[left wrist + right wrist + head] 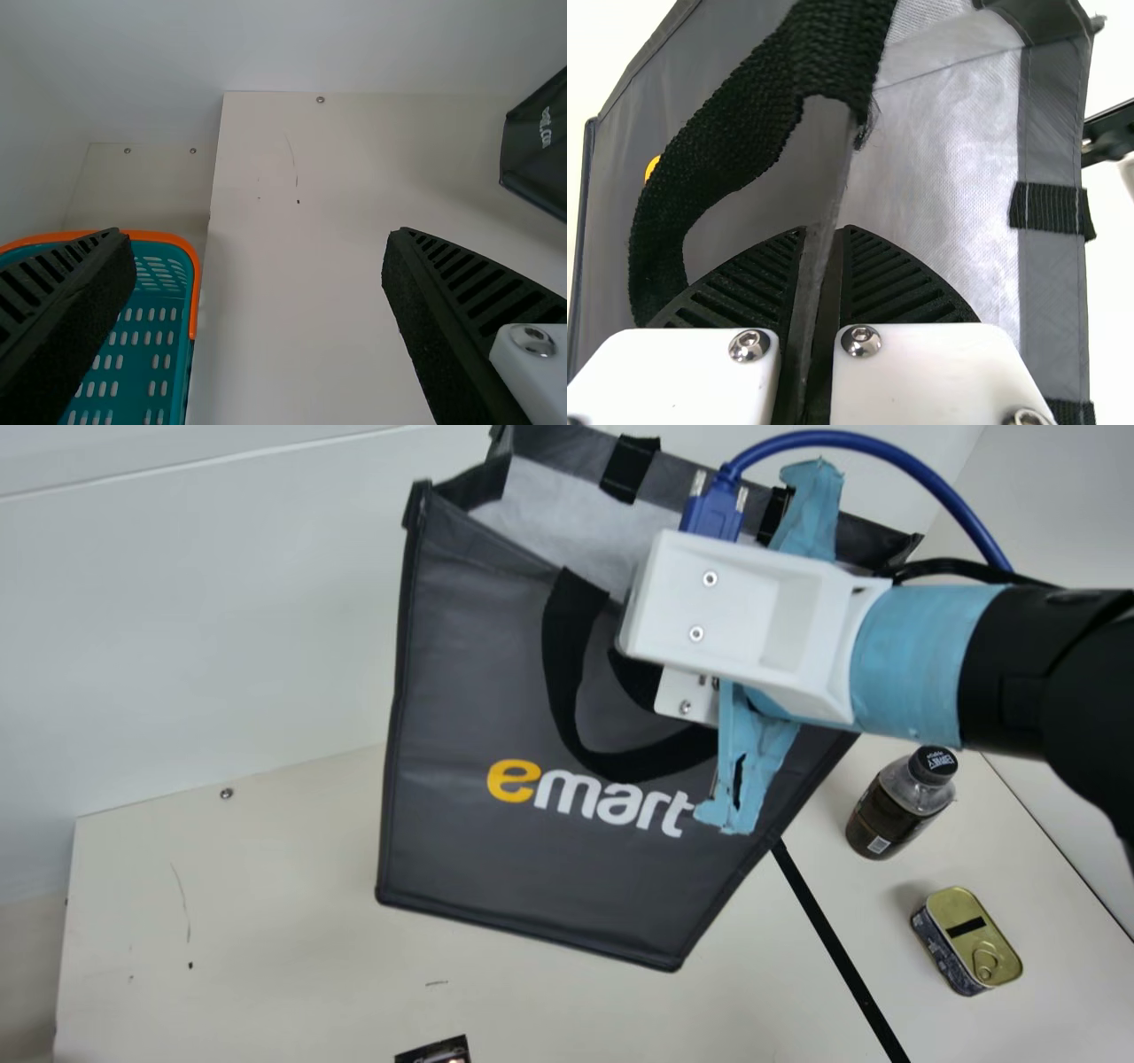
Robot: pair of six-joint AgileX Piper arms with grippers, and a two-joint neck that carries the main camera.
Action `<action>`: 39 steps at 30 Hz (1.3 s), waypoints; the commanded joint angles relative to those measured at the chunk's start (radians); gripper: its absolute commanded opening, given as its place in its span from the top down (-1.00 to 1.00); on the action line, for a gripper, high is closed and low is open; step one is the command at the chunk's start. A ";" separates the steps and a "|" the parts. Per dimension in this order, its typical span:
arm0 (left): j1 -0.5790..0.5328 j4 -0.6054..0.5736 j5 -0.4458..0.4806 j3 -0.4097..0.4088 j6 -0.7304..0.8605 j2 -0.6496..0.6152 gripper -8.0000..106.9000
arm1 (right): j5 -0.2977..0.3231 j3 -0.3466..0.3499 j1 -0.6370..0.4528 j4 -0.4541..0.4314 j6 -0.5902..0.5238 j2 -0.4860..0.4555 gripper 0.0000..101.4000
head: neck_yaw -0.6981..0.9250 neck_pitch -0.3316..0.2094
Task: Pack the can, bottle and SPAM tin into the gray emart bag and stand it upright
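1. Gray emart bag (461,691), boxy fabric with black strap handles, over the cream counter (266,921); mouth open, pale lining visible. Whether its base touches down, can't tell.
2. Right pincer (687,695) at the bag's mouth; the right wrist view shows it pinched narrow on the bag's gray top edge, black handle (700,177) looped just beside.
3. Clear plastic bottle (899,806), black cap, dark label: upright on the counter, right of the bag.
4. SPAM tin (966,939), rounded rectangle, gold pull-ring lid up, near the bottle, apart from it.
5. Left pincer (257,235) spread wide, nothing between; teal slotted basket (189,310), orange rim, beside the counter.
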 commanded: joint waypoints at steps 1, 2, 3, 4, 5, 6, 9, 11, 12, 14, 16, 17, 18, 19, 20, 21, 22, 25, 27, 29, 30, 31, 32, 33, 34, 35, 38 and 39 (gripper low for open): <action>0.000 0.000 0.000 0.000 0.000 0.000 -0.71 | -0.001 0.036 0.006 -0.006 0.004 -0.014 1.00 | -0.001 -0.023; 0.000 0.000 0.000 0.000 0.000 0.000 -0.71 | -0.001 0.050 0.009 -0.008 0.008 -0.022 1.00 | -0.001 -0.023; 0.000 0.000 0.000 0.000 0.000 0.000 -0.71 | -0.001 0.065 0.011 -0.010 0.011 -0.029 1.00 | -0.001 -0.023; 0.000 0.000 0.000 0.000 0.000 0.000 -0.71 | -0.001 0.078 0.014 -0.011 0.014 -0.035 1.00 | -0.001 -0.023; 0.000 0.000 0.000 0.000 0.000 0.000 -0.71 | -0.001 0.091 0.016 -0.013 0.018 -0.041 1.00 | -0.001 -0.023; 0.000 0.000 0.000 0.000 0.000 0.000 -0.71 | -0.001 0.104 0.019 -0.015 0.022 -0.047 1.00 | -0.001 -0.023; 0.000 0.000 0.000 0.000 0.000 0.000 -0.71 | -0.001 0.142 0.027 -0.018 0.034 -0.063 1.00 | -0.001 -0.023; 0.000 0.000 0.000 0.000 0.000 0.000 -0.71 | -0.001 0.164 0.034 -0.021 0.043 -0.072 1.00 | -0.001 -0.023; 0.000 0.000 0.000 0.000 0.000 0.000 -0.71 | -0.001 0.174 0.038 -0.022 0.048 -0.076 1.00 | -0.001 -0.023; 0.000 0.000 0.000 0.000 0.000 0.000 -0.71 | -0.001 0.193 0.046 -0.024 0.057 -0.083 1.00 | -0.001 -0.023; 0.000 0.000 0.000 0.000 0.000 0.000 -0.71 | -0.001 0.210 0.057 -0.026 0.068 -0.090 1.00 | -0.001 -0.023; 0.000 0.000 0.000 0.000 0.000 0.000 -0.71 | -0.001 0.218 0.063 -0.028 0.075 -0.094 1.00 | -0.001 -0.023; 0.000 0.000 0.000 0.000 0.000 0.000 -0.71 | -0.001 0.226 0.069 -0.029 0.081 -0.097 1.00 | -0.001 -0.023; 0.000 0.000 0.000 0.000 0.000 0.000 -0.71 | -0.001 0.234 0.076 -0.031 0.087 -0.101 1.00 | -0.001 -0.023; 0.000 0.000 0.000 0.000 0.000 0.000 -0.71 | -0.001 0.241 0.083 -0.033 0.093 -0.104 1.00 | -0.001 -0.023; 0.000 0.000 0.000 0.000 0.000 0.000 -0.71 | -0.001 0.248 0.091 -0.036 0.101 -0.107 1.00 | -0.001 -0.023; 0.000 0.000 0.000 0.000 0.000 0.000 -0.71 | -0.001 0.255 0.097 -0.036 0.106 -0.111 1.00 | -0.001 -0.023; 0.000 0.000 0.000 0.000 0.000 0.000 -0.71 | -0.001 0.276 0.117 -0.040 0.124 -0.121 1.00 | -0.001 -0.023; 0.000 0.000 0.000 0.000 0.000 0.000 -0.71 | -0.001 0.290 0.129 -0.041 0.137 -0.129 1.00 | -0.001 -0.023; 0.000 0.000 0.000 0.000 0.000 0.000 -0.71 | -0.001 0.303 0.143 -0.043 0.151 -0.136 1.00 | -0.001 -0.023; 0.000 0.000 0.000 0.000 0.000 0.000 -0.71 | -0.001 0.309 0.151 -0.043 0.158 -0.141 1.00 | -0.001 -0.023; 0.000 0.000 0.000 0.000 0.000 0.000 -0.71 | -0.001 0.315 0.158 -0.044 0.165 -0.145 1.00 | -0.001 -0.023; 0.000 0.000 0.000 0.000 0.000 0.000 -0.71 | -0.001 0.322 0.165 -0.044 0.172 -0.151 1.00 | -0.001 -0.023; 0.000 0.000 0.000 0.000 0.000 0.000 -0.71 | -0.001 0.328 0.174 -0.045 0.179 -0.156 1.00 | -0.001 -0.023; 0.000 0.000 0.000 0.000 0.000 0.000 -0.71 | -0.001 0.334 0.182 -0.046 0.187 -0.162 1.00 | -0.001 -0.023; 0.000 0.000 0.000 0.000 0.000 0.000 -0.71 | -0.001 0.340 0.189 -0.046 0.195 -0.167 1.00 | -0.001 -0.023; 0.000 0.000 0.000 0.000 0.000 0.000 -0.71 | -0.001 0.357 0.214 -0.049 0.219 -0.186 0.93 | -0.001 -0.023; 0.000 0.000 0.000 0.000 0.000 0.000 -0.71 | -0.001 0.362 0.221 -0.051 0.226 -0.192 0.87 | -0.001 -0.023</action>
